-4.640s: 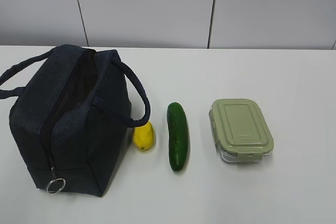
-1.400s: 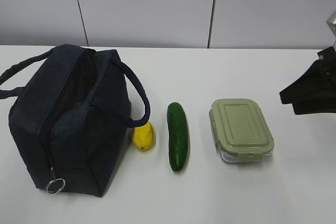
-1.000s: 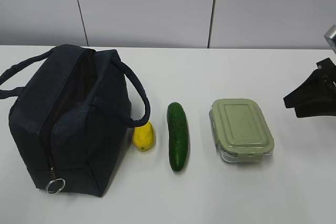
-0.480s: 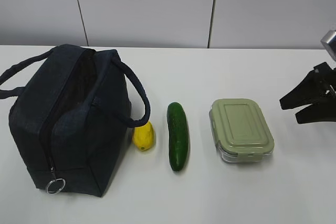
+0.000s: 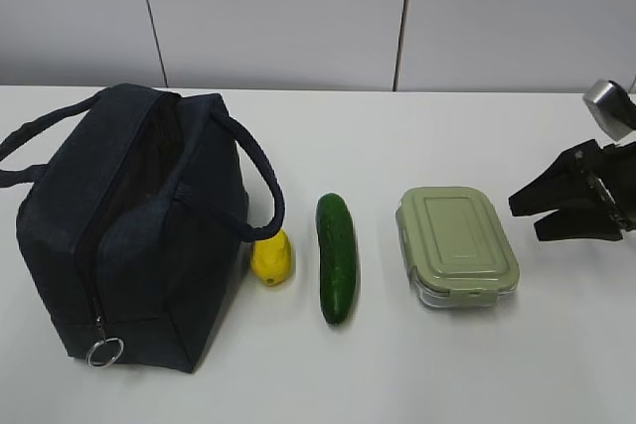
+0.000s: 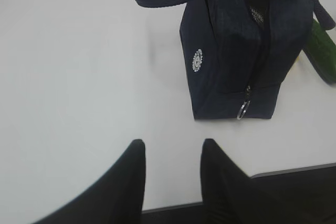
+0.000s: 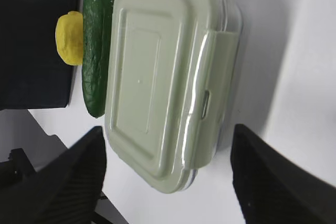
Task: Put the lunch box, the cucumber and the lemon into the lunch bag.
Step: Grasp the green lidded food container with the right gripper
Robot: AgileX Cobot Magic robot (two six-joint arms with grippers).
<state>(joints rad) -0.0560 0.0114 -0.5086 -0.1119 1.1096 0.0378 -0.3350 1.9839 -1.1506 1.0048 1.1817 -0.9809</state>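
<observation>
Three items lie in a row on the white table (image 5: 417,374): lemon (image 5: 271,257) touching the open lunch bag (image 5: 134,225), then cucumber (image 5: 336,256), then lunch box (image 5: 457,245). Right gripper (image 5: 526,215) hovers just right of the box, jaws spread wide and empty. Left gripper (image 6: 170,153) hangs near the bag's zipper end, jaws parted, holding nothing.

A plain white table (image 5: 417,364) fills the lower part of the exterior view, its surface smooth and matte. Behind its far edge rises a pale grey wall (image 5: 268,17) made of flat panels, split by 2 thin dark vertical seams (image 5: 401,17). In the left wrist view the table's near edge (image 6: 294,169) shows, with dark floor (image 6: 310,198) below it.
</observation>
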